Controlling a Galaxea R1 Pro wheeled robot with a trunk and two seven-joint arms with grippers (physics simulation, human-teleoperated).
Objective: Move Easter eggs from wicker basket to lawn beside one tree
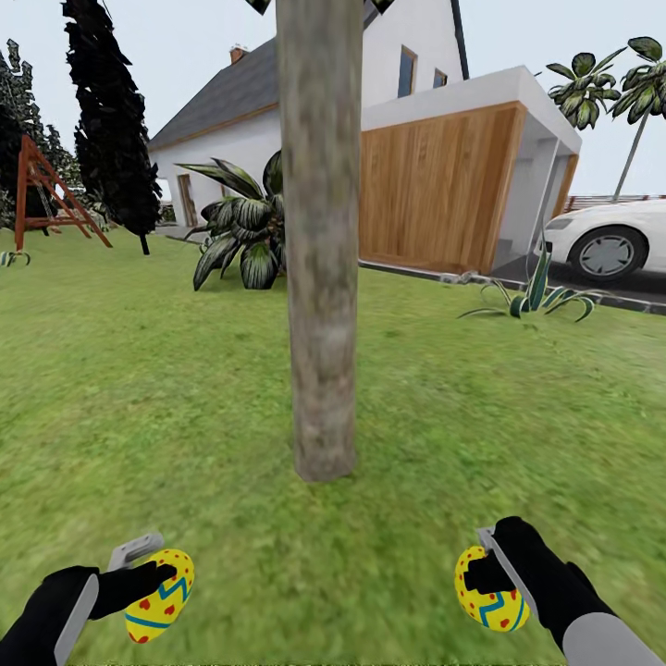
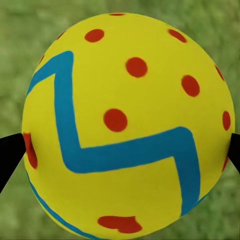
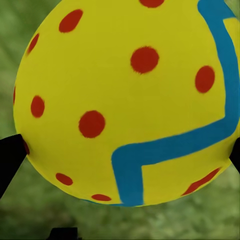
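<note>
A thick grey-brown tree trunk [image 1: 320, 240] rises from the lawn [image 1: 139, 388] straight ahead of me. My left gripper [image 1: 153, 578] is shut on a yellow Easter egg [image 1: 160, 595] with blue zigzag and red dots, held low at the near left. That egg [image 2: 127, 125] sits between black fingers [image 2: 10, 155] in the left wrist view. My right gripper [image 1: 483, 573] is shut on a second yellow egg [image 1: 490, 592] at the near right, also seen close up [image 3: 125, 100]. Both eggs hang above the grass, short of the trunk. The wicker basket and third egg are out of view.
A broad-leaved plant [image 1: 242, 231] stands behind the trunk to the left, a spiky plant [image 1: 536, 296] at the right. Beyond are the white house with a wooden wall [image 1: 435, 185], a white car [image 1: 610, 239] and a red swing frame [image 1: 46, 194].
</note>
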